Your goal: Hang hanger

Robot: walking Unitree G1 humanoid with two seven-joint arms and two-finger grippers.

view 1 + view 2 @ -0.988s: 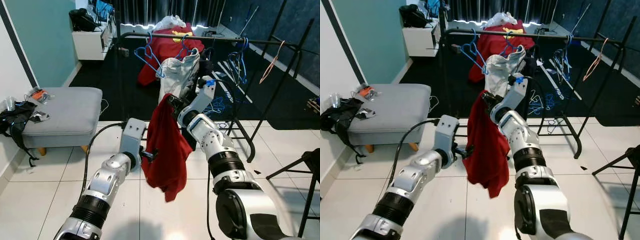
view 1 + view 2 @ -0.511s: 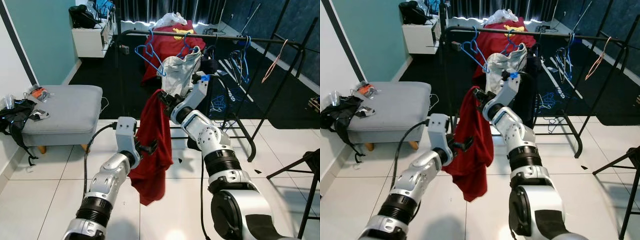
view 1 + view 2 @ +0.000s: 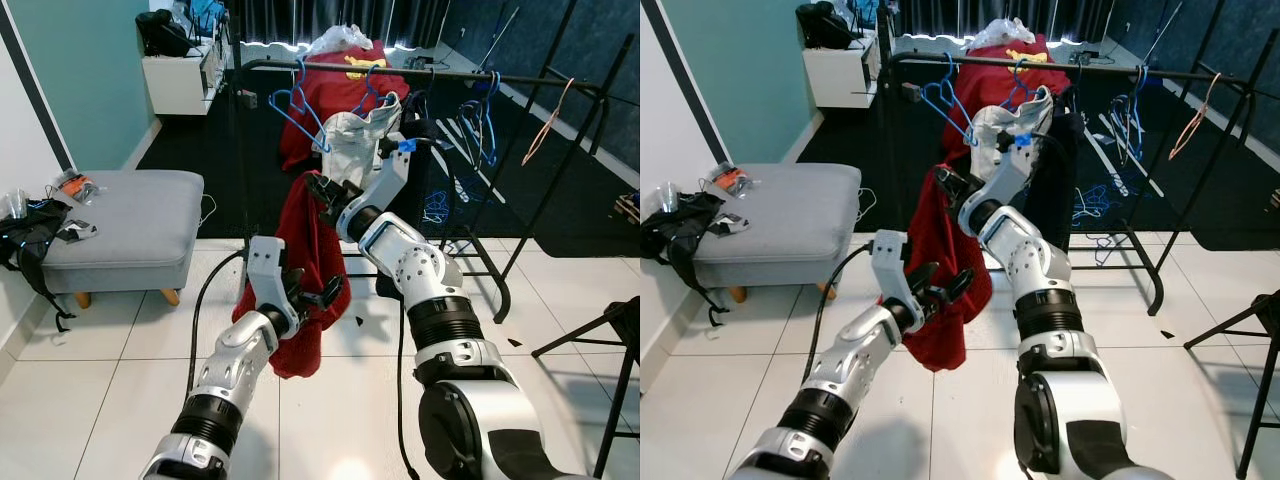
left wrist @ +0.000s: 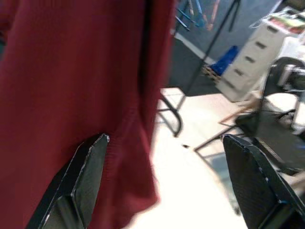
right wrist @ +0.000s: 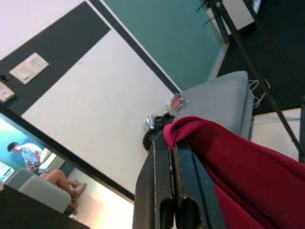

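A dark red garment (image 3: 305,255) hangs bunched in front of the black clothes rail (image 3: 450,76). My right gripper (image 3: 318,188) is shut on its top edge, below the rail, and the right wrist view shows the fingers (image 5: 164,171) pinching the red cloth (image 5: 238,167). My left gripper (image 3: 318,292) stands open against the garment's lower part, with the red fabric (image 4: 71,71) lying by one finger. Blue hangers (image 3: 296,106) hang on the rail beside a grey-white garment (image 3: 355,145). I cannot make out a hanger inside the red garment.
A grey ottoman (image 3: 125,215) stands at the left, with a black bag (image 3: 25,245) beside it. The rack's legs (image 3: 500,290) and a black stand (image 3: 612,340) are at the right. A pink hanger (image 3: 545,125) hangs far right. A person (image 5: 28,157) sits in the distance.
My left gripper has risen and moved right against the garment, and its hem is now bunched higher. My right gripper has carried the top edge up and left, closer to the rail.
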